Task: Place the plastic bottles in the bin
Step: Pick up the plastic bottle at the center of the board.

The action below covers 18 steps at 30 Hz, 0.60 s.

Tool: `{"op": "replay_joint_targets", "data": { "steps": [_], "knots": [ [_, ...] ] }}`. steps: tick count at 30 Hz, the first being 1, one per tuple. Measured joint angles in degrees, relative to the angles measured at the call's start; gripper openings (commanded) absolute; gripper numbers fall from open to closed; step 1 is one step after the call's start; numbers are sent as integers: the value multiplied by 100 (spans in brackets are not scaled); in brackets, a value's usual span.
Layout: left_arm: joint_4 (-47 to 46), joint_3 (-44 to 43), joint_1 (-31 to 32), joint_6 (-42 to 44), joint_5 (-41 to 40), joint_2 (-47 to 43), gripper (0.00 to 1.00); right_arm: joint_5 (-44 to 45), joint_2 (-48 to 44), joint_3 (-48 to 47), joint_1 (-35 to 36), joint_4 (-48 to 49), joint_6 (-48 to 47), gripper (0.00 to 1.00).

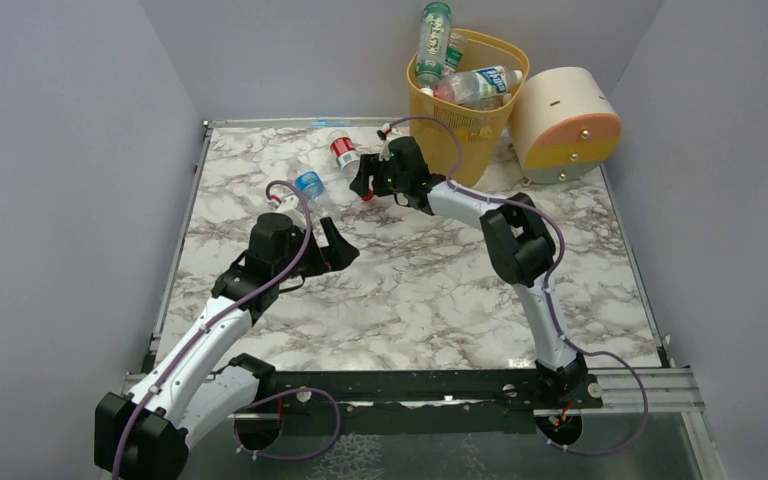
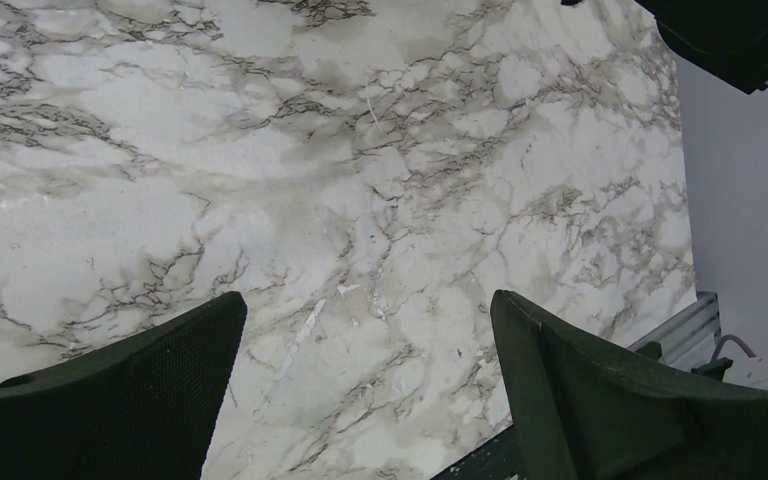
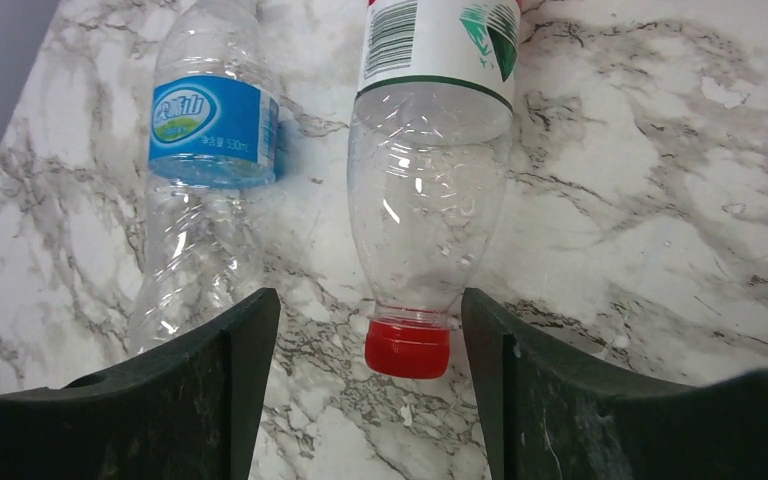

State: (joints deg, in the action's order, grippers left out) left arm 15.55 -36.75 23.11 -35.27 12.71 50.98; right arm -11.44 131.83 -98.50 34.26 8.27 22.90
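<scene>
Clear red-capped bottle (image 3: 430, 200) flat on marble counter (image 3: 660, 200), cap between parted right tool (image 3: 367, 310), unclamped; blue-labelled bottle (image 3: 210, 130) just beside. Left tool (image 2: 365, 310) parted over counter. Bin (image 1: 480, 125) at far edge, holding several bottles (image 1: 475, 85).

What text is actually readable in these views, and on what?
"530mL": small print on the blue-label bottle; its white logo characters are too stylised to read.
Red-cap bottle: barcode and green leaf mark only, digits too small to read.
Bottles in the bin: labels too blurred to read.
</scene>
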Motion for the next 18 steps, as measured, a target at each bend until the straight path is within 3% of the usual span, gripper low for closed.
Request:
{"op": "replay_joint_targets", "data": {
  "steps": [11,17,18],
  "knots": [
    [313,-15,0,33,-81,-184,99,782,446,-411,164,-461,-299,54],
    [391,-31,0,33,-81,-223,99,890,533,-492,162,-496,-348,53],
    [393,-33,0,33,-81,-229,99,890,546,-505,164,-496,-350,49]
  ]
}}
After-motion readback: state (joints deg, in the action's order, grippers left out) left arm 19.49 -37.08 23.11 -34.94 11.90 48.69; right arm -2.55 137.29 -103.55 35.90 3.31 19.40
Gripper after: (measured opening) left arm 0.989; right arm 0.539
